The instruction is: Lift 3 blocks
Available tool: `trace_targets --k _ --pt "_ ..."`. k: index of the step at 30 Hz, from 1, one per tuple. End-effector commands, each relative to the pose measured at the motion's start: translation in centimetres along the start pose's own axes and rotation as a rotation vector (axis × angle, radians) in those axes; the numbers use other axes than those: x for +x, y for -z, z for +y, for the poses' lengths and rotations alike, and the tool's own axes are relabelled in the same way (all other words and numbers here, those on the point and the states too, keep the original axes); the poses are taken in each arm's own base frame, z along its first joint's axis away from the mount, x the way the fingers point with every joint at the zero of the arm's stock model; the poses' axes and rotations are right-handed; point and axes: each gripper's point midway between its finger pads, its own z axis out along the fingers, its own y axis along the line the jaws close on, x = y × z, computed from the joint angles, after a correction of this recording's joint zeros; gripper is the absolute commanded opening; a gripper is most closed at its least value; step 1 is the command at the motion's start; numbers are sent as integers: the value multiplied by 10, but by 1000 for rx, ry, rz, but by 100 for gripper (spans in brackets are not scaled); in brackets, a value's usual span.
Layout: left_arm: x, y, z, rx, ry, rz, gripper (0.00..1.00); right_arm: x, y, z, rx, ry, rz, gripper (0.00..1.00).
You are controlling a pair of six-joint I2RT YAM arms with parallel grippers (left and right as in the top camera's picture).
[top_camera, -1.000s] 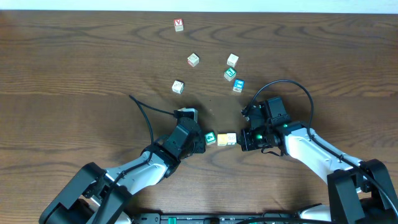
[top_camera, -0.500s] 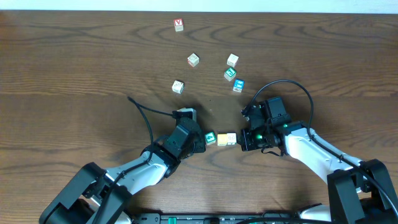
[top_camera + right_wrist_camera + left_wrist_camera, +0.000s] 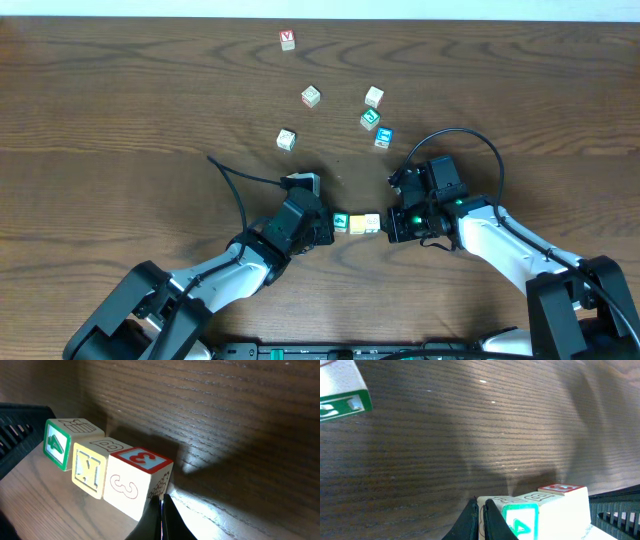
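On the wooden table point(image 3: 120, 100), a teal-green cube point(image 3: 370, 119) sits just beside a blue cube point(image 3: 383, 137).

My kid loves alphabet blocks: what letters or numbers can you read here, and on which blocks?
"3": top and side of the red-marked block.
"B": top of the yellow block.
"V", probably: lone red-topped cube at the far edge.
"4": side of the green block.
Other loose cubes: unreadable.
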Motion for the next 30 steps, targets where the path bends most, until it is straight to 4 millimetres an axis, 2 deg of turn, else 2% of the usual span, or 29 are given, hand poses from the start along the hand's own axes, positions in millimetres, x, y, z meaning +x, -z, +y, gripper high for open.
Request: trace_targets --k 1,6,14,21,30 --pt "4 -2 2 -2 -14 17 7 2 -2 -2 -7 3 8 1" --pt "6 -2 5 -13 -3 27 7 2 -2 -2 -7 2 9 1" --pt "25 0 24 -90 8 102 7 2 -2 -2 -8 2 9 1" --pt "23 0 19 -68 7 97 7 3 -2 0 -21 0 13 1" --pt "23 -1 1 21 4 113 7 3 -2 1 -23 1 13 1"
